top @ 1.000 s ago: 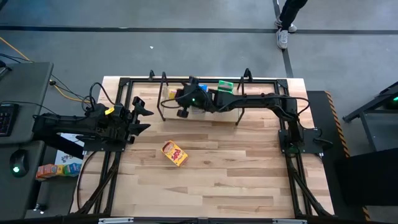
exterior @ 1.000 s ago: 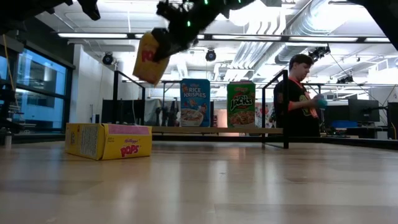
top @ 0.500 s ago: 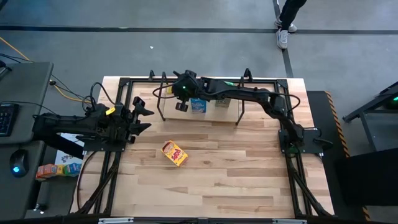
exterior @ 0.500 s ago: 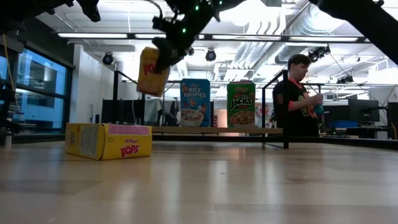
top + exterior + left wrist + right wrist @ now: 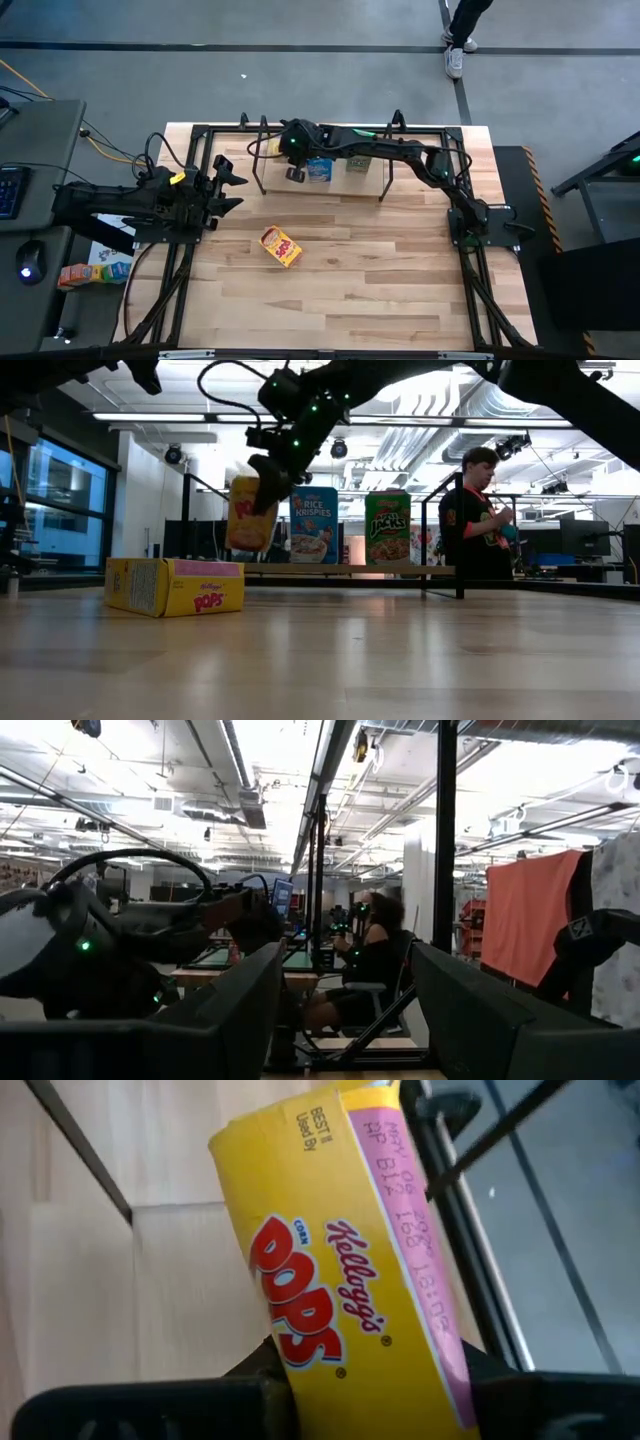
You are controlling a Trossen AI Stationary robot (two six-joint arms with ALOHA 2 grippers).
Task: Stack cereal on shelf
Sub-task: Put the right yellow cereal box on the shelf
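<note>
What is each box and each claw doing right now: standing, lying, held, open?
Yellow box in the air: held tilted by the right claw, just above the shelf.
Right claw: shut on that box.
Blue box: standing upright on the shelf.
Green box: standing upright beside it.
Yellow box on the table: lying flat.
Left claw: open, empty, off to the side.

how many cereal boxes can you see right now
4: a yellow Pops box held by the right gripper above the shelf, blue Rice Krispies and green Apple Jacks upright on it, another Pops box lying on the table. Others may be hidden.
</note>
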